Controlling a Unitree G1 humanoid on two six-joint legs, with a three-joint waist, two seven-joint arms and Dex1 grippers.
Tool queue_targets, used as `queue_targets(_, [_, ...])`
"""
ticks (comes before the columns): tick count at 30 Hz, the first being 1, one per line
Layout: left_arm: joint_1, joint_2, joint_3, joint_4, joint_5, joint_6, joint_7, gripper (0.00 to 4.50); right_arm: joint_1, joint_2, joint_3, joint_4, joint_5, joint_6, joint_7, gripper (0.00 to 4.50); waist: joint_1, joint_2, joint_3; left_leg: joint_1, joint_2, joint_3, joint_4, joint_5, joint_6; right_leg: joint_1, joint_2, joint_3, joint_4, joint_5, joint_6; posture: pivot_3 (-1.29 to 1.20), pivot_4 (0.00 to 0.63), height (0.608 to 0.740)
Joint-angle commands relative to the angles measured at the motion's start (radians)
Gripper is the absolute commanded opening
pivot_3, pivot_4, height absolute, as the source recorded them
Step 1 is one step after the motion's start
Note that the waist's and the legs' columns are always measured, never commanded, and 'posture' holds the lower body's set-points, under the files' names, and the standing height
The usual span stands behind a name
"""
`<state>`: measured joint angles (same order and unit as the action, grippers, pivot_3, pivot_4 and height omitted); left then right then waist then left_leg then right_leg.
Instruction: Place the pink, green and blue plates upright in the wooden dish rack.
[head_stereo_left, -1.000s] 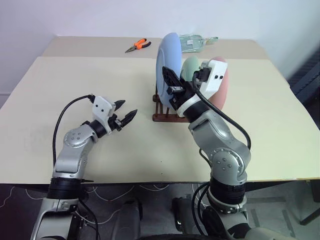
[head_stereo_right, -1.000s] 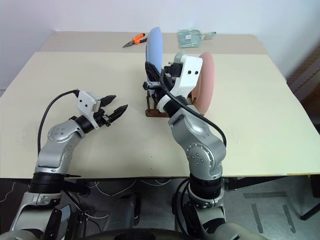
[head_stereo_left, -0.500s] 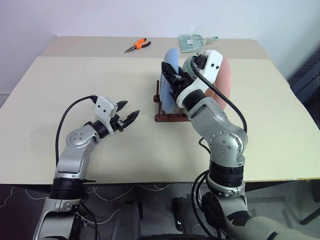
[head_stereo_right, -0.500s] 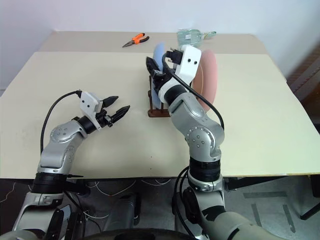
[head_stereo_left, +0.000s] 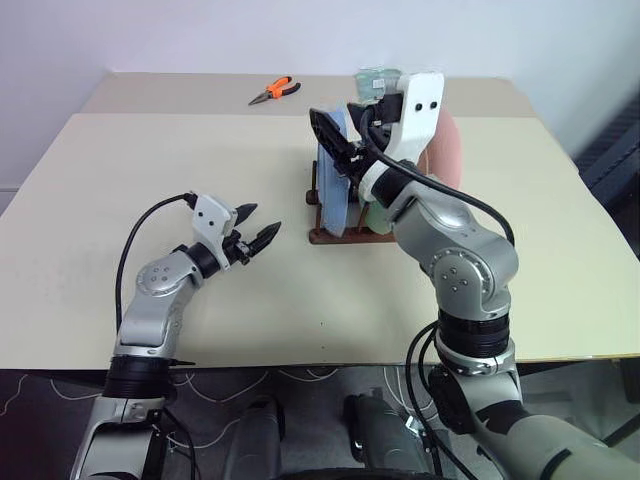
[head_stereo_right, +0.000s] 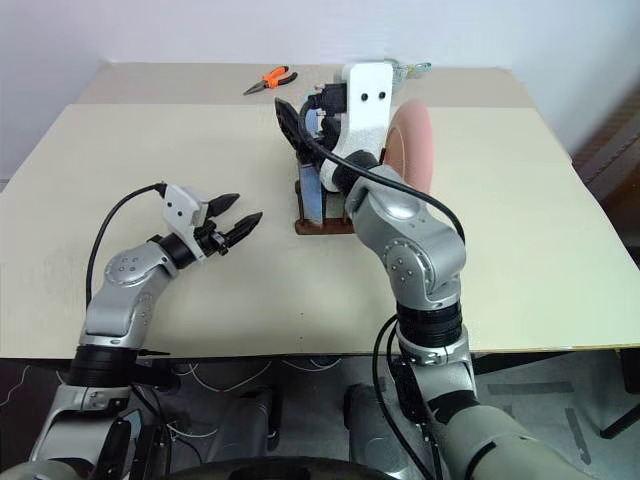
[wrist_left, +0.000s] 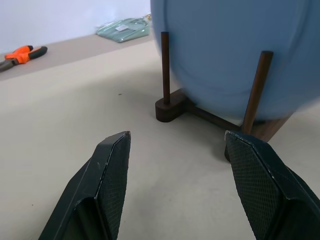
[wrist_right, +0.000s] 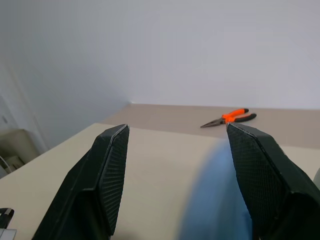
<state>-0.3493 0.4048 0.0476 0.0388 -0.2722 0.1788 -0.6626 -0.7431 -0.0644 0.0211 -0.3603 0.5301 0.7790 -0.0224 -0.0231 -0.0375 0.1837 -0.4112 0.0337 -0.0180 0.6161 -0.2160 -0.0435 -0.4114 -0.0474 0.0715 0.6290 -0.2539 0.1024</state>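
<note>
The blue plate (head_stereo_left: 333, 190) stands upright between the pegs of the wooden dish rack (head_stereo_left: 328, 237); the left wrist view shows it close up (wrist_left: 235, 50). The pink plate (head_stereo_left: 452, 160) stands upright at the rack's right end. A sliver of the green plate (head_stereo_left: 375, 216) shows between them, mostly hidden by my right arm. My right gripper (head_stereo_left: 338, 138) hovers just above the blue plate's top edge, open, holding nothing. My left gripper (head_stereo_left: 256, 234) is open and empty, low over the table left of the rack, pointing at it.
Orange-handled pliers (head_stereo_left: 276, 91) lie on the far table behind the rack. A greenish packet (head_stereo_right: 408, 68) lies near them, partly hidden by my right wrist. Bare tabletop (head_stereo_left: 150, 160) stretches left of the rack and to the right of the pink plate.
The blue plate sank from high in my right gripper down into the rack. The right gripper then opened, let it go and rose above it. The left arm stayed put.
</note>
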Motion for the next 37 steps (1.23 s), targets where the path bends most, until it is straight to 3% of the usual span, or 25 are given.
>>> queue_targets(1, [-0.018, -0.01, -0.007, -0.011, 0.001, -0.029, -0.005, 3.1, -0.005, -0.007, 0.003, -0.047, 0.008, 0.01, 0.033, 3.12, 0.0, 0.0, 0.0, 0.0, 0.0, 0.0, 0.0, 0.0, 0.0, 0.0, 0.0, 0.0, 0.0, 0.0, 0.0, 0.0, 0.15, 0.732])
queue_targets(5, [-0.016, -0.015, -0.004, -0.007, 0.003, -0.037, -0.004, 3.1, -0.014, -0.067, 0.034, -0.072, -0.083, -0.048, 0.06, 3.12, 0.001, 0.0, 0.0, 0.0, 0.0, 0.0, 0.0, 0.0, 0.0, 0.0, 0.0, 0.0, 0.0, 0.0, 0.0, 0.0, 0.15, 0.732])
queue_targets(9, [-0.018, 0.005, 0.023, 0.015, 0.021, -0.069, 0.019, 3.1, -0.036, -0.249, -0.014, -0.191, -0.1, -0.153, 0.235, 3.12, 0.007, 0.001, 0.001, -0.001, 0.0, 0.0, 0.0, 0.0, 0.0, 0.0, -0.001, 0.0, -0.002, 0.0, 0.0, 0.0, 0.15, 0.732])
queue_targets(13, [-0.026, 0.054, 0.062, 0.074, 0.041, -0.11, 0.033, 3.1, 0.06, -0.474, -0.167, -0.22, -0.082, -0.141, 0.354, 3.12, 0.007, 0.0, 0.0, -0.002, 0.0, 0.0, 0.0, 0.0, 0.0, 0.0, -0.001, 0.0, -0.004, 0.0, 0.0, 0.0, 0.15, 0.732])
queue_targets(17, [-0.016, 0.121, 0.084, 0.154, 0.069, -0.159, 0.019, 3.1, 0.332, -0.636, -0.388, -0.146, -0.108, -0.161, 0.455, 3.12, 0.013, -0.001, 0.0, -0.002, 0.0, 0.0, -0.001, 0.0, 0.0, 0.003, -0.001, 0.0, -0.01, 0.0, 0.0, 0.0, 0.15, 0.732])
queue_targets(21, [0.012, 0.155, 0.058, 0.203, 0.102, -0.198, -0.001, 3.1, 0.611, -0.633, -0.505, -0.052, -0.095, -0.221, 0.542, 3.12, 0.01, 0.0, 0.0, -0.002, -0.001, 0.003, -0.002, 0.0, 0.0, 0.004, -0.003, 0.001, -0.013, 0.0, 0.0, 0.0, 0.15, 0.732])
queue_targets(24, [0.032, 0.152, 0.048, 0.201, 0.092, -0.193, -0.022, 3.1, 0.762, -0.587, -0.493, -0.026, -0.121, -0.3, 0.565, 3.12, 0.005, 0.0, 0.0, -0.001, -0.001, 0.004, -0.003, 0.0, 0.001, 0.004, -0.003, 0.001, -0.013, 0.0, 0.0, 0.0, 0.15, 0.732])
queue_targets(37, [0.044, 0.111, 0.031, 0.138, 0.075, -0.135, -0.032, 3.1, 0.732, -0.593, -0.401, 0.045, -0.168, -0.389, 0.6, 3.12, 0.007, 0.004, 0.001, 0.001, 0.0, 0.006, -0.002, 0.0, 0.001, 0.003, -0.001, 0.005, -0.011, 0.0, 0.0, 0.0, 0.15, 0.732])
